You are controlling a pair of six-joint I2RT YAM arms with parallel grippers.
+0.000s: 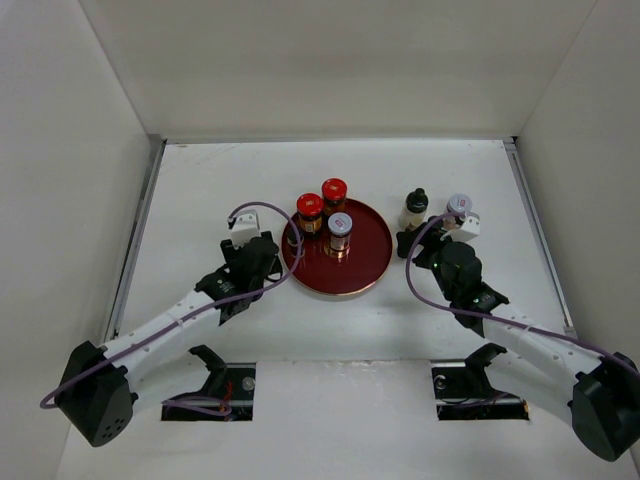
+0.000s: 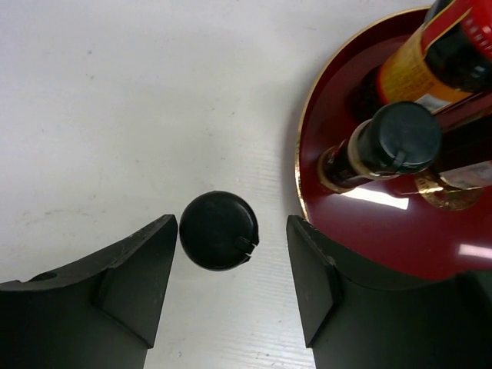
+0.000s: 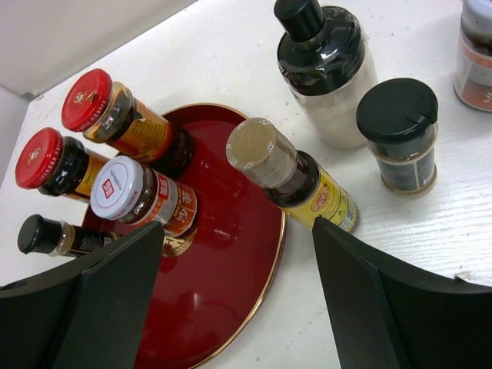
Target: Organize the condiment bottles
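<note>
A round red tray [image 1: 362, 266] holds two red-capped bottles [image 1: 310, 208] [image 1: 334, 191], a white-capped jar [image 1: 340, 227] and a tiny black-capped bottle [image 2: 396, 138]. My left gripper [image 1: 272, 250] is open just left of the tray, its jaws either side of a small black-capped bottle [image 2: 219, 230] that stands on the table. My right gripper [image 1: 417, 245] is open and empty right of the tray. In front of it a yellow-labelled bottle [image 3: 296, 181] stands at the tray's edge [image 3: 223, 284]. Behind stand a pale black-capped bottle [image 1: 414, 208], a small black-capped jar [image 3: 400, 137] and a silver-capped jar [image 1: 458, 208].
White walls close in the table on the left, back and right. Metal rails run along the left [image 1: 140, 225] and right [image 1: 535, 225] sides. Two cut-outs with cables [image 1: 215, 390] sit by the arm bases at the near edge.
</note>
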